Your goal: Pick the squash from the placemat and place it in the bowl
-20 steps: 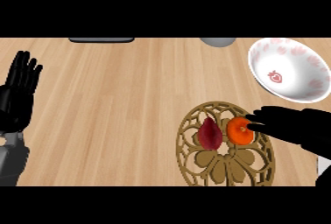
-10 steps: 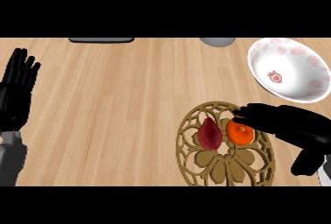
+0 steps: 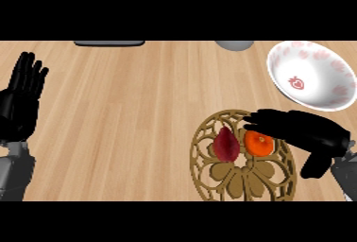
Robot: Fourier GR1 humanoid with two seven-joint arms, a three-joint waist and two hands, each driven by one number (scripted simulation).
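An orange round squash (image 3: 259,144) lies on the right half of a round brown openwork placemat (image 3: 241,182), beside a dark red pointed vegetable (image 3: 226,144). My right hand (image 3: 301,131) comes in from the right. Its straight fingers reach over the squash's upper edge and its thumb hangs down to the squash's right, so the hand is open and not closed round the squash. A white bowl (image 3: 327,92) with pink strawberry prints stands at the back right, nothing in it. My left hand (image 3: 21,101) rests open, fingers up, at the left edge.
A dark grey flat object (image 3: 109,43) and a grey round object (image 3: 233,45) sit at the counter's far edge. Bare wooden counter spreads between the left hand and the placemat.
My right hand has slid left, and its fingers now stretch across the top of the squash. The squash and the red vegetable have not moved; the left hand has shifted slightly.
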